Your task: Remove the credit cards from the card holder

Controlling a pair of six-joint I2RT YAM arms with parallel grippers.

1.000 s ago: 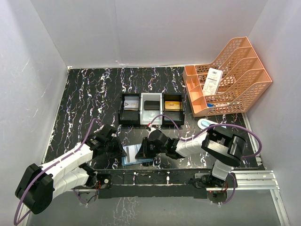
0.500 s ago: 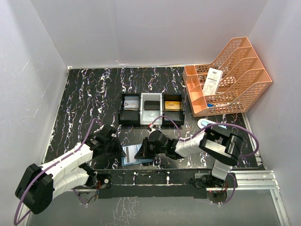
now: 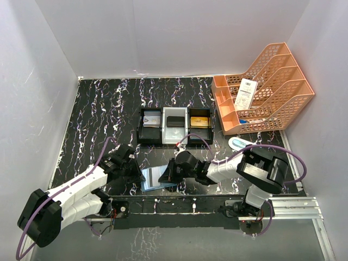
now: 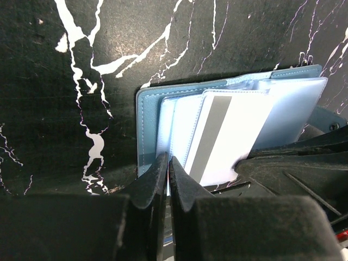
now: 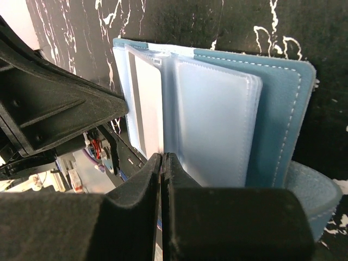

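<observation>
The teal card holder (image 3: 155,179) lies open near the table's front edge. It also shows in the left wrist view (image 4: 148,117) and the right wrist view (image 5: 280,109). A white credit card with a grey stripe (image 4: 231,136) sticks partly out of its clear pockets. My left gripper (image 3: 141,175) is shut on the holder's left inner edge (image 4: 167,163). My right gripper (image 3: 165,177) is shut at the near edge of the pale card (image 5: 148,103), next to a clear pocket (image 5: 215,125). Greyish (image 3: 153,120), black (image 3: 174,122) and gold (image 3: 200,122) cards lie in the tray.
The black-and-white three-compartment tray (image 3: 175,137) stands behind the holder. An orange file rack (image 3: 283,100) with a white barcoded slip (image 3: 246,93) is at the back right. A white-and-light-blue oval case (image 3: 239,143) lies by the right arm.
My right wrist has shifted slightly to the right while staying shut at the holder. The left gripper and the holder have hardly moved.
</observation>
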